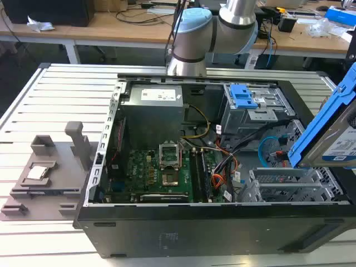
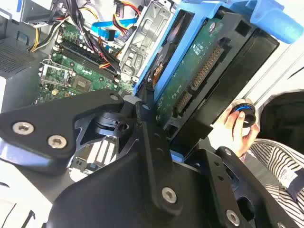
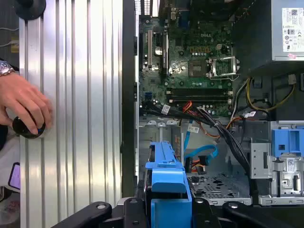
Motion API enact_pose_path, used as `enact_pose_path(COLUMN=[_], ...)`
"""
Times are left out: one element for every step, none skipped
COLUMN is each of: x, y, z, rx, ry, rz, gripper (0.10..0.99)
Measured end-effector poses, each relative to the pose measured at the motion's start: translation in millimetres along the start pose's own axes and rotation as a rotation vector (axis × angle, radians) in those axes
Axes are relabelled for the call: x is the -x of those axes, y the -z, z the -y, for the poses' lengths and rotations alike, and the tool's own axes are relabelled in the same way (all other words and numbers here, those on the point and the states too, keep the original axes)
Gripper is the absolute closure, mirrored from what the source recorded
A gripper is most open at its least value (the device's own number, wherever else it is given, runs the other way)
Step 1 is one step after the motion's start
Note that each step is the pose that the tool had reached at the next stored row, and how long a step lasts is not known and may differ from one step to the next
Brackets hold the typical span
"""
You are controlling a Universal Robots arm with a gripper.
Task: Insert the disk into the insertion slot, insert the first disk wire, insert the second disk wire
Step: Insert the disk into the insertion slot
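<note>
Disk [image 1: 334,136], one: flat silver-grey drive with a white-and-blue label, framed in a bright blue plastic carrier. It is held aloft and tilted at the exterior view's right, above the open case [image 1: 183,231] and not yet in any bay. The second wrist view shows its green circuit-board underside and connector row.

Tool [image 3: 166,211]: black metal fingers clamped on the carrier's sides, apparently leaving the far end free to enter a bay.

Insertion slot [image 1: 281,186]: boxy silver-grey sheet-metal cage with perforated walls, inside the case below the disk.

Second disk wire [image 1: 268,146]: thin, flat, light-blue cable, looped loose near the cage, apart from the disk.

Motherboard [image 1: 150,172]: green, densely studded, lying flat on the case floor.

Surface [image 1: 61,94]: ribbed aluminium slats carrying the case.

Person's hand [image 3: 23,107]: resting on a dark round knob [image 3: 28,128] on the surface, well apart from the case.
</note>
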State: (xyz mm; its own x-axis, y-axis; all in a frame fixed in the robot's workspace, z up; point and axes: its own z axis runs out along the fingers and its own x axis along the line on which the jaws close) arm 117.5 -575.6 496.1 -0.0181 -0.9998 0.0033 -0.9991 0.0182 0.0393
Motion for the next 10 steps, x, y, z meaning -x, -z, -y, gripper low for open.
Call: enact_pose_path(x=[0.0, 0.0, 0.0, 0.0, -0.1, 0.0, 0.0, 0.0, 0.0, 0.0], y=[0.0, -1.8, -3.0, -3.7, -4.4, -5.6, -6.7, -8.1, -10.7, -12.6], z=[-0.2, -1.6, -1.8, -1.9, -2.0, -2.1, -2.1, -2.1, -2.1, -2.1], rx=[0.0, 0.0, 0.0, 0.0, 0.0, 0.0, 0.0, 0.0, 0.0, 0.0], ry=[0.0, 0.0, 0.0, 0.0, 0.0, 0.0, 0.0, 0.0, 0.0, 0.0], rz=[0.0, 0.0002, 0.0, 0.0, 0.0, 0.0, 0.0, 0.0, 0.0, 0.0001], gripper=[0.725, 0.725, 0.725, 0.725, 0.725, 0.725, 0.725, 0.725, 0.725, 0.725])
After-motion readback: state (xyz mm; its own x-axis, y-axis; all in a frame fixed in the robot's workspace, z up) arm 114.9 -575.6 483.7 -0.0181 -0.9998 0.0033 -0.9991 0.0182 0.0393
